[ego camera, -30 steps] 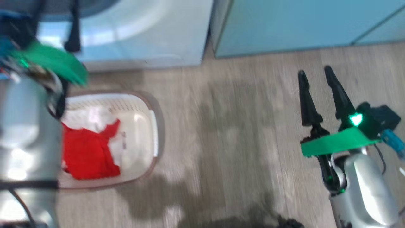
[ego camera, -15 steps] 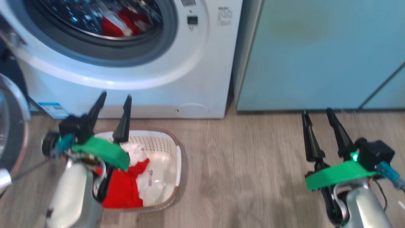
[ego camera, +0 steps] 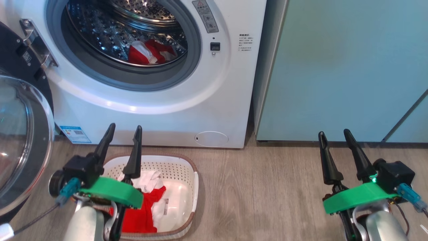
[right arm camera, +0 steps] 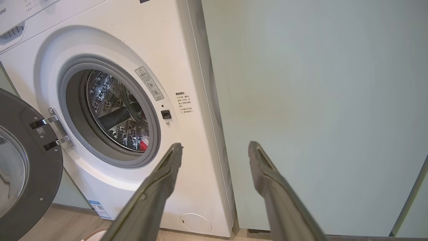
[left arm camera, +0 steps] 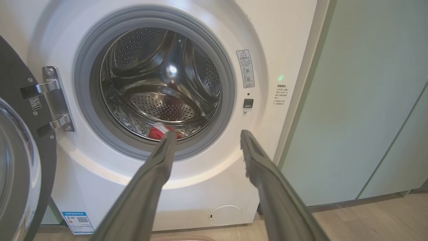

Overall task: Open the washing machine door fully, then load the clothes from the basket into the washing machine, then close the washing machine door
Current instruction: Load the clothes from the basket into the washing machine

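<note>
Crumpled red-and-white clothes (ego camera: 142,214) in the cream, brown-rimmed perforated basket (ego camera: 175,167)

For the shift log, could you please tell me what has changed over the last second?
The head camera tilted up, bringing the drum into view. The left pincer drew back from the washing machine to above the basket, open and empty. Unchanged: right pincer open, clothes in the basket, door open.

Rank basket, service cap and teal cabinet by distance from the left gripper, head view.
1. basket, just beneath the left gripper.
2. service cap, low on the washer front, to the right.
3. teal cabinet, right of the washer, farthest.
</note>
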You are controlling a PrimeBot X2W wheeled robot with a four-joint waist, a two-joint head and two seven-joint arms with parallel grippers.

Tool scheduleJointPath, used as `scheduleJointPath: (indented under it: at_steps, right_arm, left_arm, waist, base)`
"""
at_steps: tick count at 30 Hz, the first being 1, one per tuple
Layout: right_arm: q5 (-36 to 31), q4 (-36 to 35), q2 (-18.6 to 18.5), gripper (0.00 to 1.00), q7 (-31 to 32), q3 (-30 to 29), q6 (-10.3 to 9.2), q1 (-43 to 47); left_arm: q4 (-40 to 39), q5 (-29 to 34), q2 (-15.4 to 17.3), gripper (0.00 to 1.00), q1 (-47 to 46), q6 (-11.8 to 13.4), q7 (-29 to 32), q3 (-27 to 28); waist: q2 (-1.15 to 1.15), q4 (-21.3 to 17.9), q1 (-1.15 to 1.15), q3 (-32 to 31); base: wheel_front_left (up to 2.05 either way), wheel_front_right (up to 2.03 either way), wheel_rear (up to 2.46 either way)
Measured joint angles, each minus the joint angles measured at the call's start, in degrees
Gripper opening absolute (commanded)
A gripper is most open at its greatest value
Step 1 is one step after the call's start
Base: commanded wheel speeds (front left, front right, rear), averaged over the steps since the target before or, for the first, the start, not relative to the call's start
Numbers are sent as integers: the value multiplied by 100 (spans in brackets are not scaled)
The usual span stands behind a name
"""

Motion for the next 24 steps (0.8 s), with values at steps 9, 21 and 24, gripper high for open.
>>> scheduleJointPath:
  at_steps: [9,21,24]
  right_arm:
    - [10,-24,0,100,0,3,0,109]
    - [15,-23,0,100,0,25,0,108]
    - [15,-22,0,100,0,26,0,108]
  left_arm:
    - [-283,-135,-21,100,252,113,0,-42]
    - [-259,-119,-25,100,270,160,0,-254]
    - [-254,-119,-25,100,270,160,0,-264]
  waist:
    - [0,-48,0,-43]
    - [0,-86,0,-22]
    - [0,-85,0,-27]
  base:
    - [0,0,0]
    - [0,0,0]
    - [0,0,0]
